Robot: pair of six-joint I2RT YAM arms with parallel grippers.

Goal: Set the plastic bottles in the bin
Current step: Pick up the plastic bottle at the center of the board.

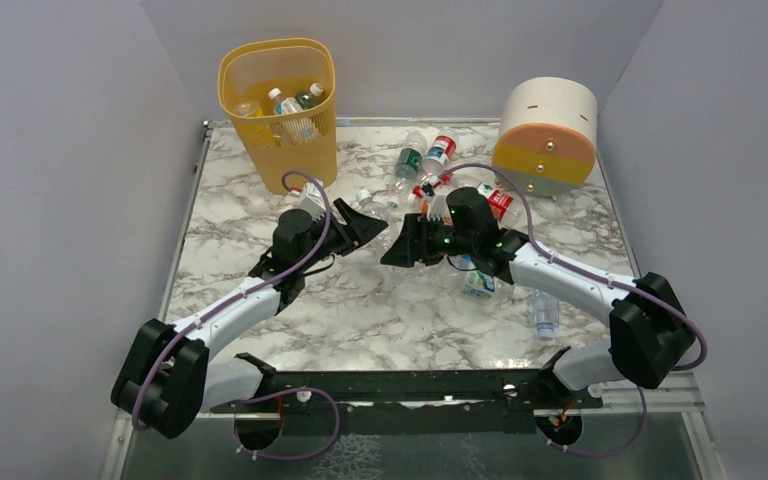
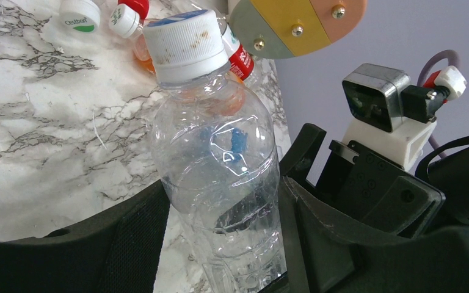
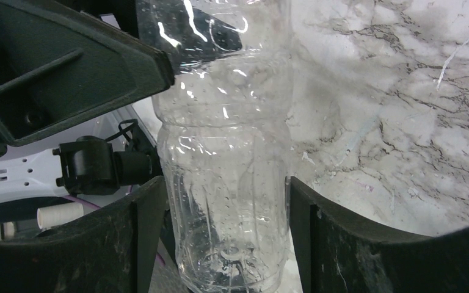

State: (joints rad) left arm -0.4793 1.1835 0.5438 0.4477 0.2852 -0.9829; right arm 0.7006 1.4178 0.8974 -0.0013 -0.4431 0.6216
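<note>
A square desk (image 1: 360,310) with a white marble-pattern top, veined in grey, fills the bottom of a small booth. Three plain, pale grey-lavender panels close it in: the left wall (image 1: 60,150), the back wall (image 1: 410,50) and the right wall (image 1: 730,150). A thin silver metal edging (image 1: 182,240) runs along the desk's left side. Near the far right corner sits a round white, orange and grey drum (image 1: 548,135) with small metal studs. The light is soft and even, with a pale sheen on the near right part of the desk.

Clear glossy plastic bottle (image 2: 220,165) (cap (image 2: 186,43) scuffed, matt).
</note>
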